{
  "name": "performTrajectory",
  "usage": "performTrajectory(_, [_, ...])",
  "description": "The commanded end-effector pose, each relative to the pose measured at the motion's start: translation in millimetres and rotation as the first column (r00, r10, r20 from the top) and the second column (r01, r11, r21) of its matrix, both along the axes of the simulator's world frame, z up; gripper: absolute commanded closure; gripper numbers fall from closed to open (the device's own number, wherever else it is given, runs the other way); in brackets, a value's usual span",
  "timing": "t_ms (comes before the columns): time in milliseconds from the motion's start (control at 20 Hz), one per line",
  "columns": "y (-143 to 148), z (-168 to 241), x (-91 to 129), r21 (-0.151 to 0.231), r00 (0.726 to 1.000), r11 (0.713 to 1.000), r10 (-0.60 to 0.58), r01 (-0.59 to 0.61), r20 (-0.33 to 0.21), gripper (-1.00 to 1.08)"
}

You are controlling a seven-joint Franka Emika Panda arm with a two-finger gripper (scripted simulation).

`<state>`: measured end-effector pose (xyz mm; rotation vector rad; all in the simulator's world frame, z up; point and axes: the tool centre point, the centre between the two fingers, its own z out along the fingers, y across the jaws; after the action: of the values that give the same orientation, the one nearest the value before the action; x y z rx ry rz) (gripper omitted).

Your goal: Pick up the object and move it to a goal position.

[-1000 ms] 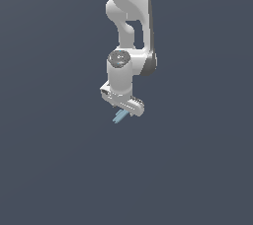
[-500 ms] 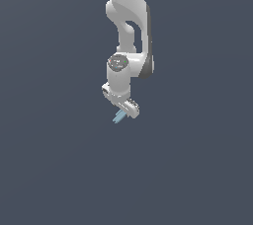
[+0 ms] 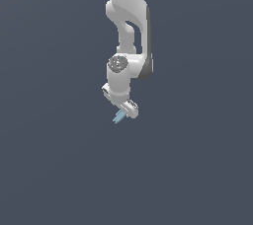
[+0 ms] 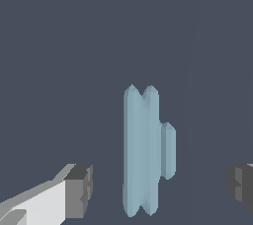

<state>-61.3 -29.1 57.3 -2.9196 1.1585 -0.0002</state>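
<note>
The object (image 4: 143, 150) is a small light-blue flat bar of two parallel strips with a short stub on one side. In the wrist view it lies between my two dark finger pads (image 4: 81, 189), with a clear gap on each side. My gripper (image 4: 160, 189) is open and touches nothing. In the exterior view the white gripper (image 3: 121, 106) hangs from the arm just above the object (image 3: 118, 116), whose end pokes out below the fingers.
A plain dark grey surface (image 3: 54, 169) fills both views. The white arm (image 3: 129, 26) comes down from the top of the exterior view. Nothing else shows.
The arm's upper links have shifted slightly toward the exterior view's left and the wrist has turned a little. The gripper stays over the object, which has not moved.
</note>
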Motion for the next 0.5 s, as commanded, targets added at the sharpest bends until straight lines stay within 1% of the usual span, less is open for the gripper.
performTrajectory(0, [0, -5, 0, 0.0, 1.0, 1.0, -0.001, 0.001, -0.001, -0.92])
performTrajectory(450, [0, -42, -2, 0.0, 1.0, 1.0, -0.005, 0.005, 0.0, -0.92])
